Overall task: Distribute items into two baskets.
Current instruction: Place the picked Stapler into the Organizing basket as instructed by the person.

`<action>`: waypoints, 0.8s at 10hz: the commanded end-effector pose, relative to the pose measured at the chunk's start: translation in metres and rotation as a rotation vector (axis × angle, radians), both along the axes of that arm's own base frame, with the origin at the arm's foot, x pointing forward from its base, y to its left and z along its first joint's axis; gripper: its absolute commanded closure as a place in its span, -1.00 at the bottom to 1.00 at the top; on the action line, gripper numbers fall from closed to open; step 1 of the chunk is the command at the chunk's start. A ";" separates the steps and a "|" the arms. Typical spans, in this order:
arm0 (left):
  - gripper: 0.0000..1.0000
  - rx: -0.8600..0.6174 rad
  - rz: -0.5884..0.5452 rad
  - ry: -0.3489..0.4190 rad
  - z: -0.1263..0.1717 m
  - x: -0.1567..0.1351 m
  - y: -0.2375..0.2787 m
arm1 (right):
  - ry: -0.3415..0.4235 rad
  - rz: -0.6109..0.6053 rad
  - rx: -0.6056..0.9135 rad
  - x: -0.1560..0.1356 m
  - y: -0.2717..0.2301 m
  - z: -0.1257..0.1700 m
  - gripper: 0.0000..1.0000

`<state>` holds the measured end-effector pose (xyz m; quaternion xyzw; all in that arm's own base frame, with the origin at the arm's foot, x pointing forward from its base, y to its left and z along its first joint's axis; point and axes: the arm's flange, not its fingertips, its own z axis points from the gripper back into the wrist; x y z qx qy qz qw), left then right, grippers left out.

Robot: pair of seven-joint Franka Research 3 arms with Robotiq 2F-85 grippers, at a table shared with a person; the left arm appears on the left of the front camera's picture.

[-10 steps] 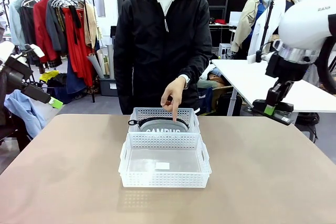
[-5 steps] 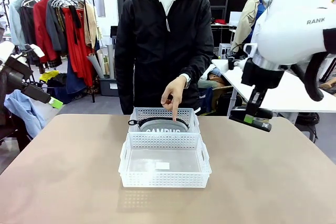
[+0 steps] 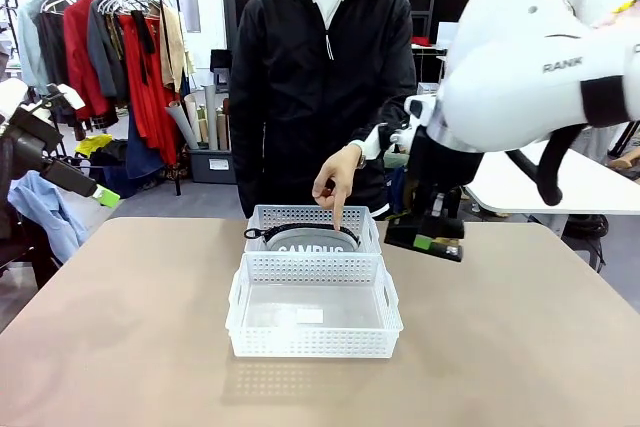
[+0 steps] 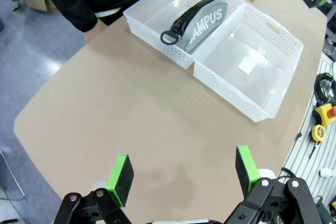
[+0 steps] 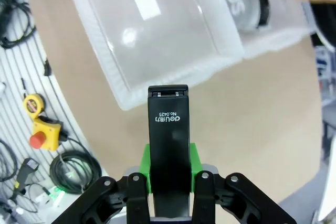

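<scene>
The two baskets stand end to end in mid-table. The far basket (image 3: 365,219) holds the grey "CAMPUS" pouch (image 3: 310,238), and the near basket (image 3: 313,342) has only a small white label on its floor. A person's hand (image 3: 335,185) points a finger down into the far basket. My right gripper (image 3: 430,241) hangs just right of the far basket, shut on the black stapler (image 5: 168,129); in the right wrist view the stapler's tip lies past the near basket's (image 5: 157,30) rim. My left gripper (image 4: 182,174) is open, high off the table's left side, with nothing between its fingers.
A clothes rack (image 3: 110,37) stands at the back left and a white table (image 3: 520,162) at the back right. An emergency stop button (image 5: 37,132), a yellow tape measure (image 5: 29,100) and cables lie beside the table. Bare tabletop (image 3: 120,327) surrounds the baskets.
My right arm has swung left and down from the back right, bringing the stapler beside the far basket. The person's pointing hand and my left arm have stayed put.
</scene>
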<state>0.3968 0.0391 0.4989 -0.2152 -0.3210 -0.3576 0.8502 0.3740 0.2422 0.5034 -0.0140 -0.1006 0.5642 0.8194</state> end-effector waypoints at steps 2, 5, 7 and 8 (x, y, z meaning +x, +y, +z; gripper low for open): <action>-1.00 -0.001 0.009 0.009 0.002 0.002 -0.001 | 0.038 0.157 0.041 0.017 0.038 -0.002 1.00; -1.00 -0.001 0.009 0.009 0.002 0.002 -0.001 | 0.027 0.240 0.034 0.031 0.087 -0.010 1.00; -1.00 -0.001 0.009 0.009 0.002 0.002 -0.001 | 0.038 0.281 -0.005 0.049 0.118 -0.026 1.00; -1.00 -0.001 0.009 0.009 0.002 0.002 -0.001 | 0.031 0.283 -0.022 0.059 0.130 -0.036 1.00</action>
